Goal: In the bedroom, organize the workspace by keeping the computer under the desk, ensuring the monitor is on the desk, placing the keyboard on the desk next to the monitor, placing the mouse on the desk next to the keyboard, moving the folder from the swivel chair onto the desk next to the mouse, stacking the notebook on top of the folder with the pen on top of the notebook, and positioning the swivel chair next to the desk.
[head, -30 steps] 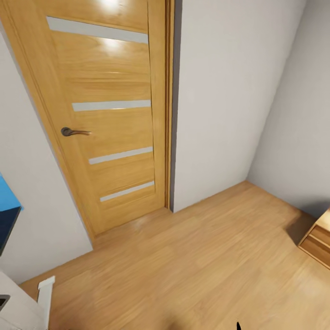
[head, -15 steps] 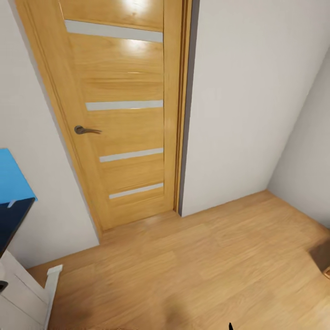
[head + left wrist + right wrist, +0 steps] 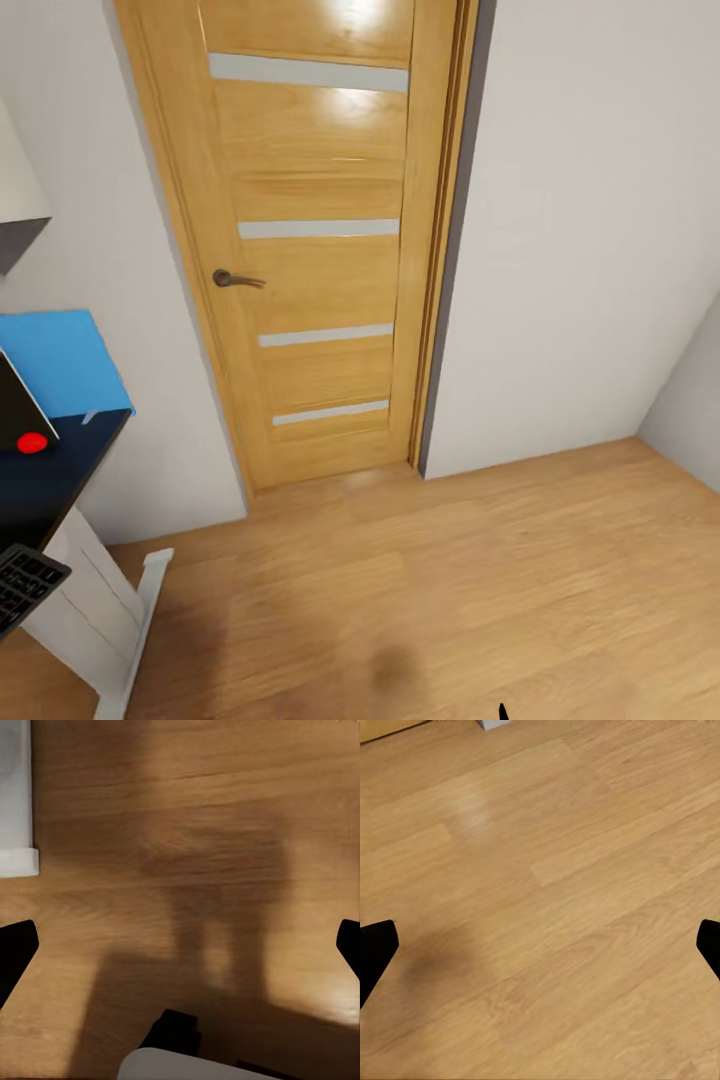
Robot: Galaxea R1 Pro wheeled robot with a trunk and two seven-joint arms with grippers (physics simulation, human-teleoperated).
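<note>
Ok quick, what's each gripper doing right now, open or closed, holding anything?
Left gripper: open, holding nothing.
Right gripper: open, holding nothing.

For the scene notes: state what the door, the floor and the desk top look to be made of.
The door: looks like honey-toned wood or veneer, with visible grain, a glossy glare near the top, pale inset strips and a dark metal-looking handle.
The floor: light wood-look planks with visible seams and a satin sheen; laminate or timber, cannot tell.
The desk: smooth glossy black top, material unclear, on a white leg.
</note>
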